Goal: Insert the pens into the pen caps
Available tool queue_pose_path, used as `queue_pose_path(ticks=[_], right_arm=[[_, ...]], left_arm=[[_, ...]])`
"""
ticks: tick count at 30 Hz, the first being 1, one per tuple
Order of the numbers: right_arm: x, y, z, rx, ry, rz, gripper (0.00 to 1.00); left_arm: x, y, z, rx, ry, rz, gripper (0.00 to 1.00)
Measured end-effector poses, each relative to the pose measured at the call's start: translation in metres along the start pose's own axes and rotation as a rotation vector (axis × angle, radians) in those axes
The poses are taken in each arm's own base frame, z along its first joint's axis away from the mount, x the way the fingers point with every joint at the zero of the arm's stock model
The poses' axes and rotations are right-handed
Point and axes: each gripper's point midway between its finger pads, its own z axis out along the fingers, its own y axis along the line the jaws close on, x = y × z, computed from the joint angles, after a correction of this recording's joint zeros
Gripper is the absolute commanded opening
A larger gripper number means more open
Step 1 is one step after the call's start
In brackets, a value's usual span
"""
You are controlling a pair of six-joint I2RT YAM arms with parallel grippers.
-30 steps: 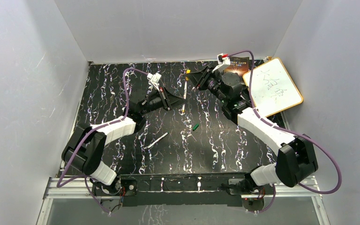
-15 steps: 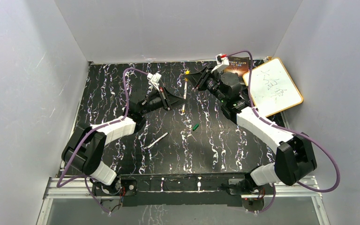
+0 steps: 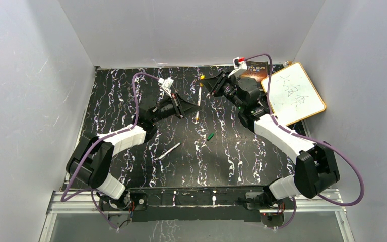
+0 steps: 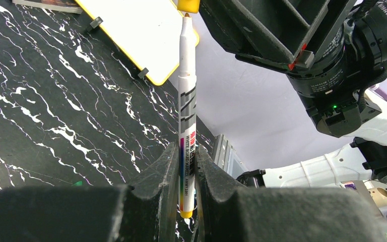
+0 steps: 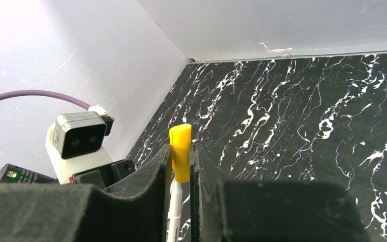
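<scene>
While your left tool [image 4: 187,152] clamps a white pen [image 4: 187,96] by its lower barrel, the nib reaches out past the fingertips to the mouth of a yellow cap [image 5: 181,137], which is pinched in your right tool [image 5: 181,150]. Behind both tools, toward the bases, a green cap [image 3: 210,136] and another pen [image 3: 169,150] lie on the counter [image 3: 242,151].

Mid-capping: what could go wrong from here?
1. The left hand grips the pen near its tail, so the long free end may tilt or slide back when pushed.
2. The right hand pinches only the small yellow cap; an off-axis push could twist it out and drop it.
</scene>
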Motion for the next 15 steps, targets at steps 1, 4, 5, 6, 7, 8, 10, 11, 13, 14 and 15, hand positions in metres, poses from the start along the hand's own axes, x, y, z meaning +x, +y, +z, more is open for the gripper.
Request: queue_pose_path(ticks=[1,4,5,6,7,8,10,11,13,14,15], right_arm=[[-0.0001,0.0007,0.0,-0.004,0.0,0.0,0.0],[-0.0001,0.0008,-0.0003,-0.008,0.003,0.0,0.0],[0.0001,0.0013,-0.0004,-0.011,0.005,0.0,0.0],[0.0002,0.0015,-0.0005,-0.013,0.006,0.0,0.0],[0.0001,0.0016,-0.0005,-0.014,0.006,0.0,0.0],[0.0005,0.0022,-0.0006,-0.017,0.009,0.001,0.0],[0.0011,0.0033,-0.0008,-0.024,0.012,0.002,0.0],[0.0011,0.0036,-0.0009,-0.026,0.013,0.003,0.0],[0.0017,0.0045,-0.0011,-0.031,0.017,0.004,0.0],[0.0019,0.005,-0.0012,-0.033,0.018,0.005,0.0],[0.0019,0.0054,-0.0012,-0.035,0.019,0.006,0.0]], left_arm=[[-0.0001,-0.0001,0.0,0.0,0.0,0.0,0.0],[-0.0008,-0.0006,0.0004,0.001,-0.001,0.002,0.0],[-0.0013,-0.001,0.0005,0.003,-0.002,0.003,0.0],[-0.0014,-0.0011,0.0006,0.003,-0.002,0.003,0.0],[-0.0015,-0.0013,0.0006,0.003,-0.002,0.003,0.0],[-0.0014,-0.0013,0.0006,0.003,-0.001,0.003,0.0],[-0.0013,-0.0013,0.0006,0.004,-0.001,0.003,0.0],[-0.0011,-0.0014,0.0005,0.005,0.0,0.004,0.0],[-0.0009,-0.0016,0.0005,0.006,0.002,0.006,0.0],[-0.0008,-0.0016,0.0005,0.006,0.003,0.006,0.0],[-0.0007,-0.0015,0.0005,0.006,0.003,0.007,0.0]])
